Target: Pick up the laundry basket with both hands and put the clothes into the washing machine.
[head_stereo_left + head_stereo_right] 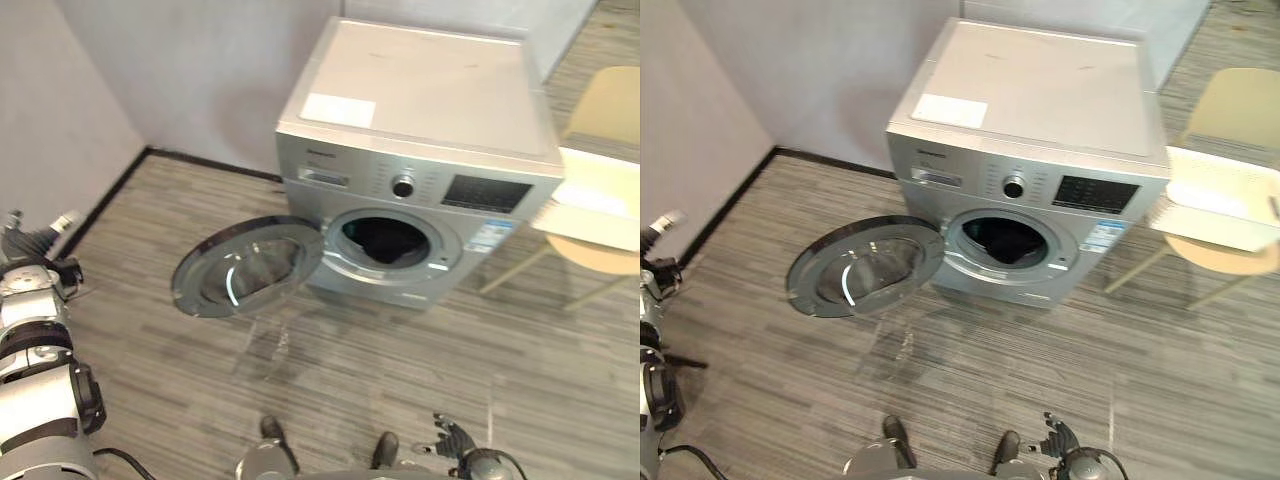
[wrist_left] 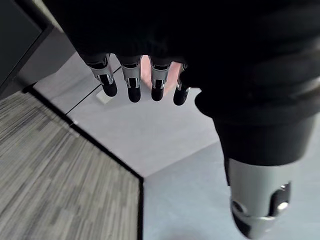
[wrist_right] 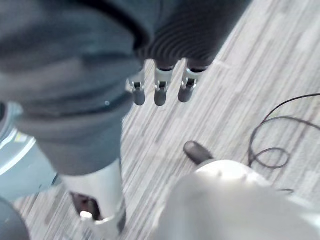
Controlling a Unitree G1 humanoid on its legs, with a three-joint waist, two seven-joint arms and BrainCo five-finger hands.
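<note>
The silver washing machine [image 1: 420, 110] stands against the wall with its round door [image 1: 245, 268] swung wide open to the left. Dark cloth [image 1: 388, 240] lies inside the drum. A white laundry basket [image 1: 600, 205] rests on a beige chair [image 1: 612, 105] to the right of the machine. My left hand [image 1: 35, 250] is raised at the far left near the wall, its fingers [image 2: 132, 82] relaxed and empty. Low at the bottom right, my right hand [image 1: 455, 438] hangs over the floor, its fingers [image 3: 160, 87] straight and empty too. Both hands are well away from the basket.
Grey striped floor [image 1: 400, 370] stretches between me and the machine. Grey walls with a black skirting [image 1: 110, 200] close off the left and back. The open door juts out over the floor in front of the machine.
</note>
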